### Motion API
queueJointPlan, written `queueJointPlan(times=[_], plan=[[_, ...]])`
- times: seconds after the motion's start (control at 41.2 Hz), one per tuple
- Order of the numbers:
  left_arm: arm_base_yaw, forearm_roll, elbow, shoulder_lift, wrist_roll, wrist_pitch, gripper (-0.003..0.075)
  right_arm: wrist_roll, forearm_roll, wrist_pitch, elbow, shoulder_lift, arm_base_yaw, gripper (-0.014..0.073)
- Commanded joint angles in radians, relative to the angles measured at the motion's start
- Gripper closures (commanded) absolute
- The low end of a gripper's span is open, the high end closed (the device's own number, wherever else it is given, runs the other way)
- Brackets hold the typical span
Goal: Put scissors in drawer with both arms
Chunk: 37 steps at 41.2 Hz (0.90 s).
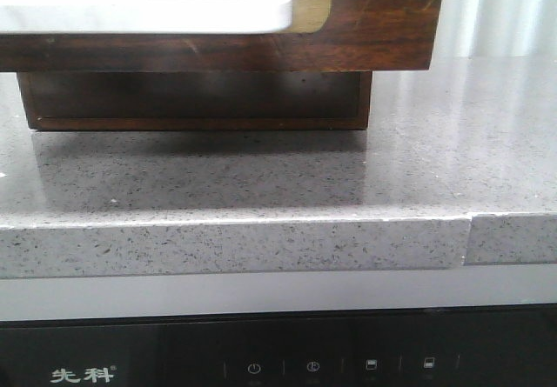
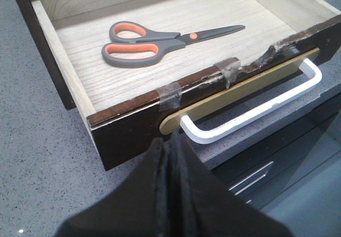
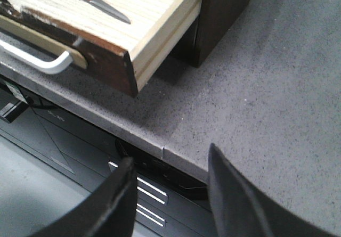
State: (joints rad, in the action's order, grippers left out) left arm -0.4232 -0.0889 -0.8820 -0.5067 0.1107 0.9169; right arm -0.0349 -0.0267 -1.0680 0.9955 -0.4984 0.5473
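Our left jaws (image 2: 169, 141) are pressed together, empty, near the white handle (image 2: 256, 109); our right jaws (image 3: 170, 189) gape over the table (image 3: 266, 77). The scissors (image 2: 160, 41) lie flat inside the open drawer (image 2: 133, 125): light, rigid, best gripped at the pivot.

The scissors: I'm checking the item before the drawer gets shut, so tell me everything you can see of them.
The scissors lie flat on the pale wood floor of the open drawer, blades closed. The handles are grey with orange lining inside two loops, one larger than the other; an orange pivot joins the dark grey pointed blades. Nothing else touches them, and neither gripper is near. The right wrist view shows only part of a handle and the blades.
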Motion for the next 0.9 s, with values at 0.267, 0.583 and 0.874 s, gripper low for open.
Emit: queueJointPlan(times=[0.267, 0.583, 0.874], plan=[[-0.007, -0.014, -0.029, -0.011, -0.009, -0.076, 0.0741, -0.001, -0.014, 0.095, -0.033, 0.061, -0.005, 0.0256], [-0.007, -0.020, -0.029, -0.011, -0.009, -0.076, 0.0741, 0.029, -0.014, 0.139, -0.033, 0.061, -0.005, 0.0256], [-0.007, -0.020, -0.029, -0.011, -0.009, -0.076, 0.0741, 0.035, -0.014, 0.138, -0.033, 0.061, -0.005, 0.0545]])
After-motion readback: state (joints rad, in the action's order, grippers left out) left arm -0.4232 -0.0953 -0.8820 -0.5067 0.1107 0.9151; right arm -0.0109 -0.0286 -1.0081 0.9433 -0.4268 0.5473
